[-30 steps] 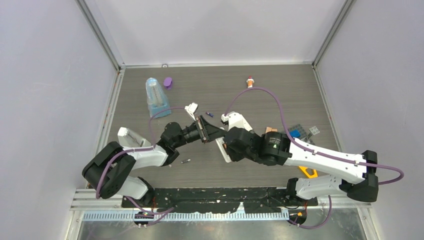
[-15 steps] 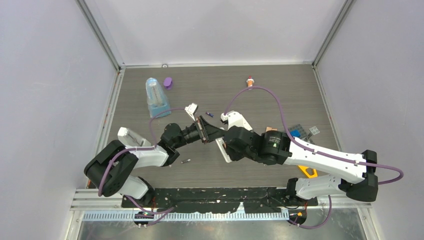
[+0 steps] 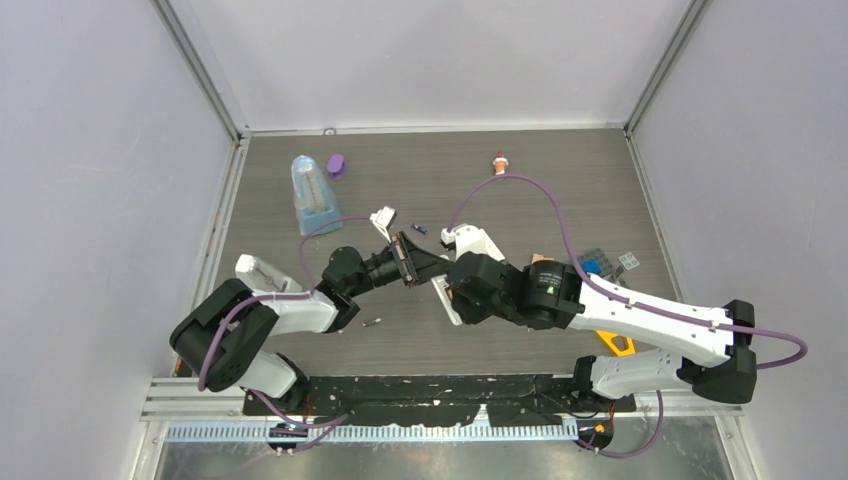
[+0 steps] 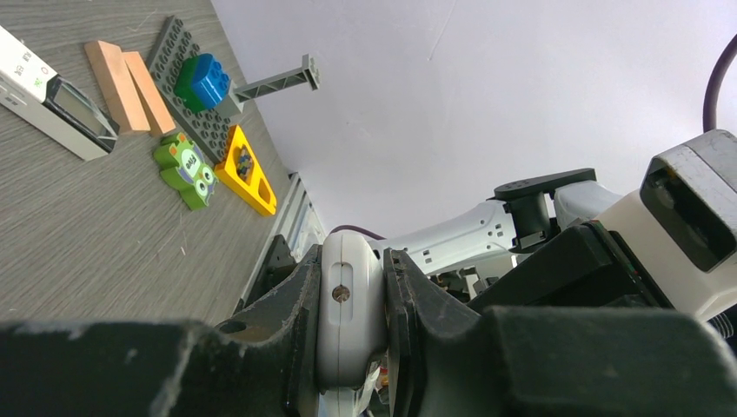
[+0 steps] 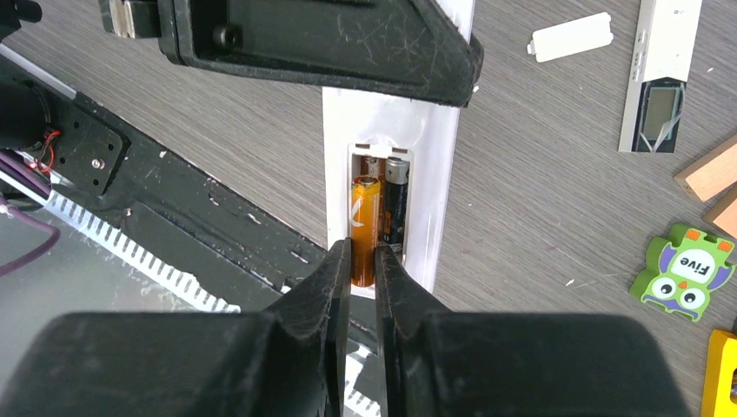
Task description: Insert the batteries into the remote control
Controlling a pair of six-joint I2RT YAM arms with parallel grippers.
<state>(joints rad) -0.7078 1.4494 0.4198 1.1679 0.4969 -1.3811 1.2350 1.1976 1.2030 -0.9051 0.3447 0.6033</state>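
My left gripper (image 4: 352, 321) is shut on one end of the white remote control (image 4: 349, 300) and holds it above the table. Seen from the right wrist, the remote control (image 5: 445, 174) lies back side up with its battery bay uncovered. An orange battery (image 5: 365, 221) lies in the bay beside a dark battery (image 5: 396, 208). My right gripper (image 5: 363, 256) is shut on the near end of the orange battery. From above, both grippers meet mid-table, the left gripper (image 3: 412, 262) and the right gripper (image 3: 455, 292). A purple battery (image 3: 421, 229) and a dark battery (image 3: 371, 322) lie loose on the table.
A white battery cover (image 5: 571, 36), a narrow white bar (image 5: 665, 69), wooden blocks (image 5: 708, 174) and a green owl tile (image 5: 687, 271) lie near the remote. A clear container (image 3: 312, 195), purple cap (image 3: 336, 165) and small red-and-white bottle (image 3: 499, 160) stand further back.
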